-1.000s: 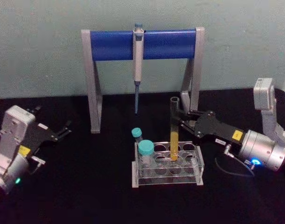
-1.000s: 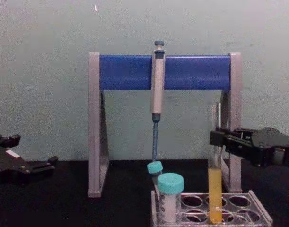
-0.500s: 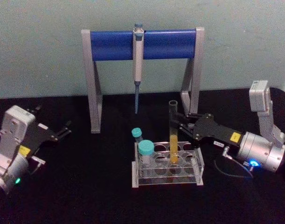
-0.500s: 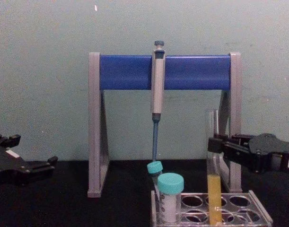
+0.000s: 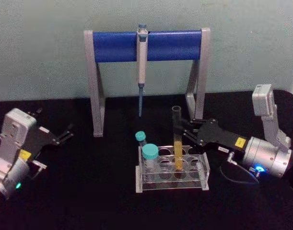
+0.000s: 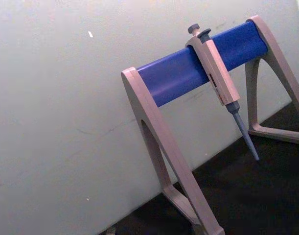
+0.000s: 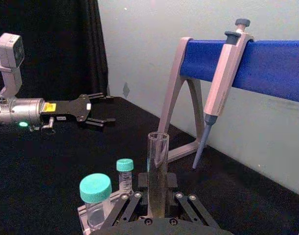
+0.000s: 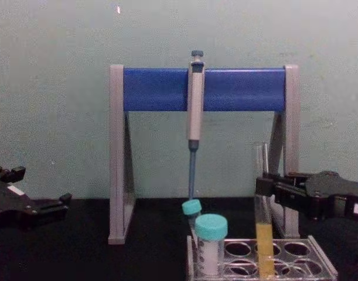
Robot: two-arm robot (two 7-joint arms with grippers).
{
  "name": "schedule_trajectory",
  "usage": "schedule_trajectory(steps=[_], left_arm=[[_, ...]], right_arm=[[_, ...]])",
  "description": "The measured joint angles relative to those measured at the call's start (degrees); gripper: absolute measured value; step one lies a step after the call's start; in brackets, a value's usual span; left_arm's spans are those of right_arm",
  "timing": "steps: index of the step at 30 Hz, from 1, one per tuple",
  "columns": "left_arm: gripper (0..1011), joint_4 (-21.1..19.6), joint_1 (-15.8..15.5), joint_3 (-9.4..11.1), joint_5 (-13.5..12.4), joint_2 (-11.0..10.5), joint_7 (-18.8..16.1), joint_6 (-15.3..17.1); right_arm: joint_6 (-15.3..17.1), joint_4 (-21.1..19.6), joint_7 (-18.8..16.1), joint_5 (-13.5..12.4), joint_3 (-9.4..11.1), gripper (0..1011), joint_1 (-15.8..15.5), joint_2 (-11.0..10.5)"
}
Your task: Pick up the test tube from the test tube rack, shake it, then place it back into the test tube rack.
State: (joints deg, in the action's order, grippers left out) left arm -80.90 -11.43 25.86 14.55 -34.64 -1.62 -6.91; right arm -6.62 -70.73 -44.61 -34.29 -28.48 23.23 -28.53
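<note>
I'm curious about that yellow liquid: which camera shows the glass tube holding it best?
The chest view: the test tube stands side-on, yellow liquid in its lower part, the right pincer at its clear upper part. The head view shows it from above in the test tube rack. The right wrist view shows mostly its open top.

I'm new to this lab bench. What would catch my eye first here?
The blue-barred stand at the back, with a pipette hanging from it. In front, the tube of yellow liquid stands in the rack, gripped by the right end effector. The left end effector rests open, far left.
</note>
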Motion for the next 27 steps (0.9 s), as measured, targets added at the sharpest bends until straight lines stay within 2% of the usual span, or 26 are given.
schedule_trajectory(steps=[27], left_arm=[[1001, 0.0, 0.0, 0.0, 0.0, 0.0, 0.0, 0.0]], right_arm=[[0.9, 0.7, -0.1, 0.0, -0.3, 221, 0.4, 0.2]])
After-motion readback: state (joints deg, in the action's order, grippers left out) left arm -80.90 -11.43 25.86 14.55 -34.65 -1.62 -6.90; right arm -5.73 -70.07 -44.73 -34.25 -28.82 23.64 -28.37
